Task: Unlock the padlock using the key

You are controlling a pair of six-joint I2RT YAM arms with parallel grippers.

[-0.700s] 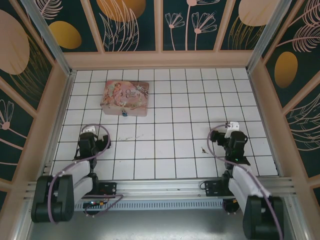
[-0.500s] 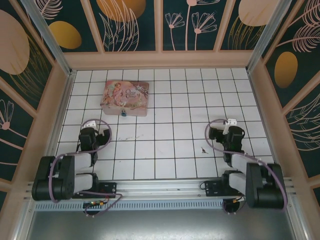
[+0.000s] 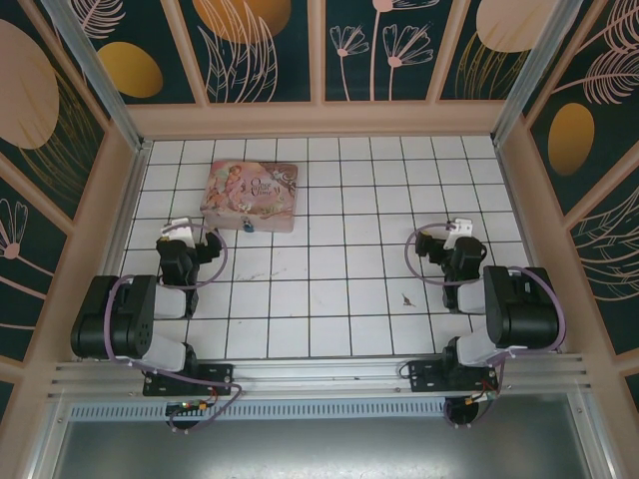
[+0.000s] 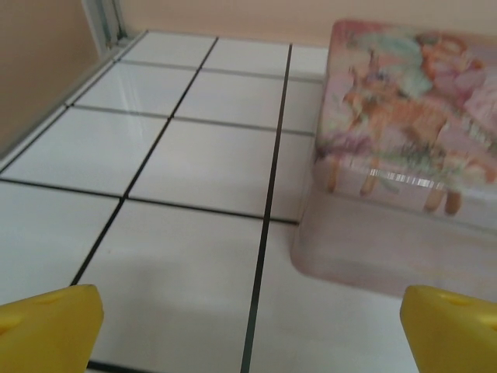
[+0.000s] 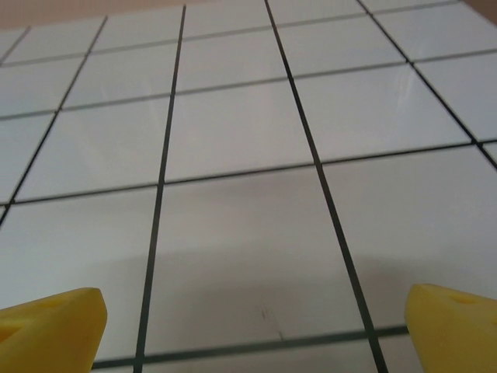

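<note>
The white tiled floor (image 3: 349, 200) is closed in by wooden walls (image 3: 319, 120) on 3 sides, with the arms' mounting rail (image 3: 319, 374) along the near edge. Bare tiles run through the middle and the far right. The pink tin box (image 3: 250, 195) sits far left, near the left wall without touching it. The left gripper (image 4: 248, 330) is low over the floor, its 2 yellow fingers (image 4: 50, 326) spread wide and holding nothing, the tin's corner just ahead on its right. The right gripper (image 5: 252, 326) is likewise spread and unloaded over bare tiles. The padlock (image 3: 247, 228) lies against the tin's near edge. The key (image 3: 406, 297) lies on a tile near the right arm, well apart from the padlock.
</note>
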